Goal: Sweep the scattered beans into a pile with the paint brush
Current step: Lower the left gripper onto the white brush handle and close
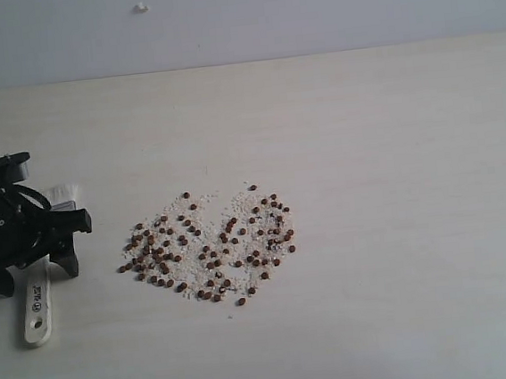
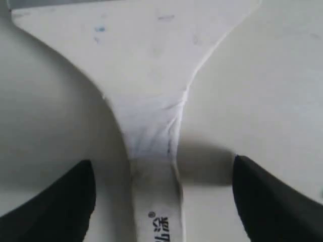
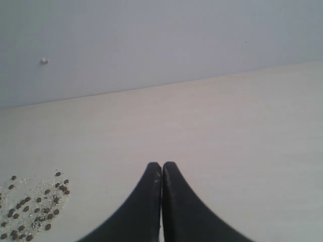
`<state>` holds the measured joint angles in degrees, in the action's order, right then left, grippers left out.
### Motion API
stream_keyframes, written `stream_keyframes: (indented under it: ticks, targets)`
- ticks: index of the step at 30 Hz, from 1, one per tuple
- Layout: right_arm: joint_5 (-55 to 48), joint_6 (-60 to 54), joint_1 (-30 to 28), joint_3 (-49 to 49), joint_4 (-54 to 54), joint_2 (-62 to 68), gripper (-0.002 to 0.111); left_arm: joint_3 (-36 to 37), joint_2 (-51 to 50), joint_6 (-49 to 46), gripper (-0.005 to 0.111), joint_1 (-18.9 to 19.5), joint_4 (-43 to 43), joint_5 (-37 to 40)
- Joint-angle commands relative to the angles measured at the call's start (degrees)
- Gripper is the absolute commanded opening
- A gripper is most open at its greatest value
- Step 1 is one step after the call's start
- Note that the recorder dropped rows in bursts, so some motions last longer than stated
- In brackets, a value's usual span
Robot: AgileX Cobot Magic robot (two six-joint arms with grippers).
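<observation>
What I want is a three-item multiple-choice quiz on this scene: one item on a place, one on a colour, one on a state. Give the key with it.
1. In the exterior view, the paint brush lies:
A. on top of the beans
B. left of the beans, under the left gripper
C. right of the beans

2. The beans are:
A. green
B. reddish-brown
C. yellow

3. The right gripper is:
A. wide open
B. shut on the paint brush
C. shut and empty

Key:
1 B, the pale handle sticks out below the left arm, apart from the bean patch.
2 B, the small round grains show reddish-brown among white crumbs.
3 C, its fingers press together with nothing between them.
</observation>
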<state>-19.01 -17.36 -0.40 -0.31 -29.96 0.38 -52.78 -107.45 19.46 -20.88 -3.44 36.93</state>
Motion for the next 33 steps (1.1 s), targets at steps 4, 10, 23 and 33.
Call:
stream_keyframes:
  ticks: [4, 10, 23, 33]
  targets:
    - [0.30, -0.46, -0.21, 0.31, -0.02, -0.38, 0.000, -0.07, -1.18, 0.83, 0.071, -0.30, -0.19, 0.00]
    - [0.30, -0.46, -0.21, 0.31, -0.02, -0.38, 0.000, -0.07, -1.18, 0.83, 0.045, -0.30, -0.19, 1.11]
    - [0.30, -0.46, -0.21, 0.31, -0.02, -0.38, 0.000, -0.07, -0.35, -5.98, 0.000, -0.30, 3.44, 1.78]
    - [0.30, -0.46, -0.21, 0.31, -0.02, -0.38, 0.000, -0.19, 5.63, -8.82, 0.000, -0.30, 5.92, 1.76]
